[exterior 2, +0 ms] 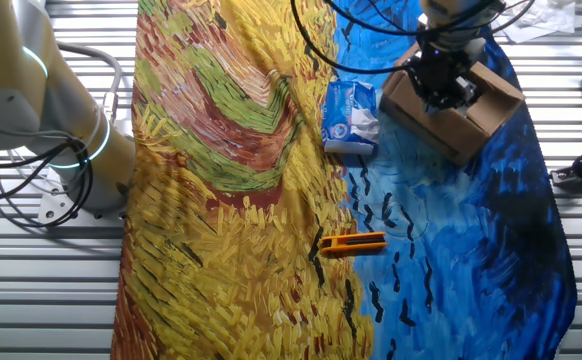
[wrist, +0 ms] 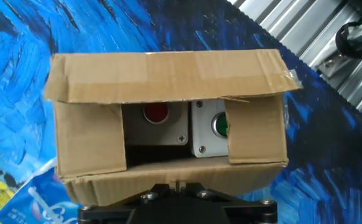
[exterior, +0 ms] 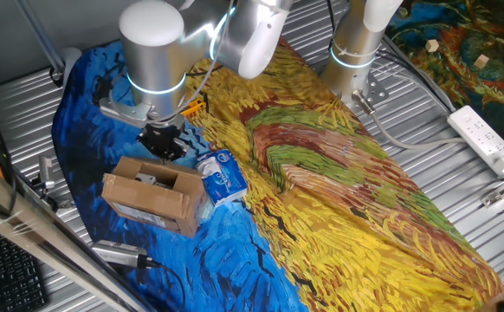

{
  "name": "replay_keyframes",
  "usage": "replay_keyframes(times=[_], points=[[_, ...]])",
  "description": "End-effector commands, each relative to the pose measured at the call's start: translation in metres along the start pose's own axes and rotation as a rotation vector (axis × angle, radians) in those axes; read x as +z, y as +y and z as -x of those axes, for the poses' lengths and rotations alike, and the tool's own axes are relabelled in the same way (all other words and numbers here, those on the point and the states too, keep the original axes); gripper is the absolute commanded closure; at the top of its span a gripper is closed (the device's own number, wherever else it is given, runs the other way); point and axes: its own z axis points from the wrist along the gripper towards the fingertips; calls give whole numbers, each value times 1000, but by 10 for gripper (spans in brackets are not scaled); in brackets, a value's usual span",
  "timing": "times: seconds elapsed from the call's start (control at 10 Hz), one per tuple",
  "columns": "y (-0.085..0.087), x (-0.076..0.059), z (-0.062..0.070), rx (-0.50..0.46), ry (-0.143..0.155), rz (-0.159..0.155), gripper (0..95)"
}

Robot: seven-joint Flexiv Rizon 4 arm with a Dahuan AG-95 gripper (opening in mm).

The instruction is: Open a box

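The brown cardboard box [exterior: 152, 195] lies on the blue part of the painted cloth, also in the other fixed view [exterior 2: 471, 110]. In the hand view the box [wrist: 168, 68] has its far flap raised, both side flaps folded in, and the middle open. Inside sit two grey devices, one with a red button [wrist: 156, 113] and one with a green button [wrist: 221, 126]. My gripper [exterior: 164, 146] is at the box's near long edge [exterior 2: 446, 88]. Its fingers stand close together on the near flap [wrist: 168, 177], at the frame's bottom [wrist: 178, 185].
A blue-and-white soft packet [exterior: 222, 176] lies against the box's side [exterior 2: 349, 115]. An orange tool [exterior 2: 353, 243] lies on the cloth. A metal tool [exterior: 122, 254] lies by the cloth's edge. A second arm's base [exterior: 356, 43] and a power strip [exterior: 490, 139] stand further off.
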Motion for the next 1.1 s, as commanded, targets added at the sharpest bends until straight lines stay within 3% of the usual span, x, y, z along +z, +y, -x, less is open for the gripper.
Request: replay_keyframes(times=[0.1, 1.1], points=[[1, 2, 5, 5, 1, -2, 950], [3, 4, 10, 5, -3, -1, 950]])
